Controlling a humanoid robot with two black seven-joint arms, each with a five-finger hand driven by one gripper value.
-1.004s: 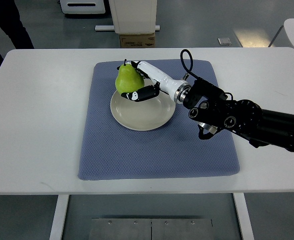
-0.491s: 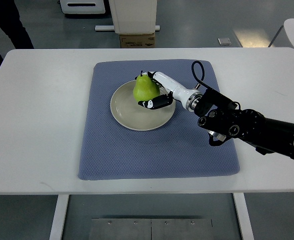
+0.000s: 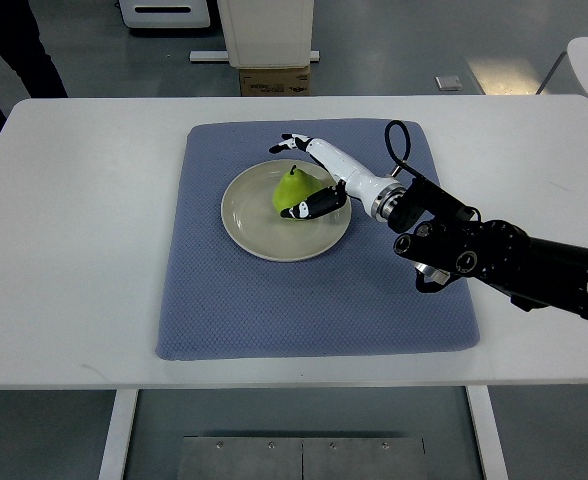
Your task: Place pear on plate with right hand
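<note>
- On the white table (image 3: 84,250) we see a blue mat (image 3: 274,300), and a cream plate (image 3: 259,225) lies on the mat's far half.
- Our right hand (image 3: 309,180) reaches in from the right edge on a black arm (image 3: 504,260), its white palm over the plate's right rim.
- The green pear (image 3: 292,188) sits upright on the plate, right of the plate's middle, with its stem pointing up.
- The dark thumb (image 3: 304,209) lies against the near side of the pear, while the fingers (image 3: 289,143) are spread out beyond it and appear clear of the fruit, so we read the hand as released.
- A black cable (image 3: 394,145) loops up from the wrist.
- Beyond the table we see a person's dark trouser legs (image 3: 14,50) at the top left and a cardboard box (image 3: 274,80) on the floor.
- Our left arm does not show.
</note>
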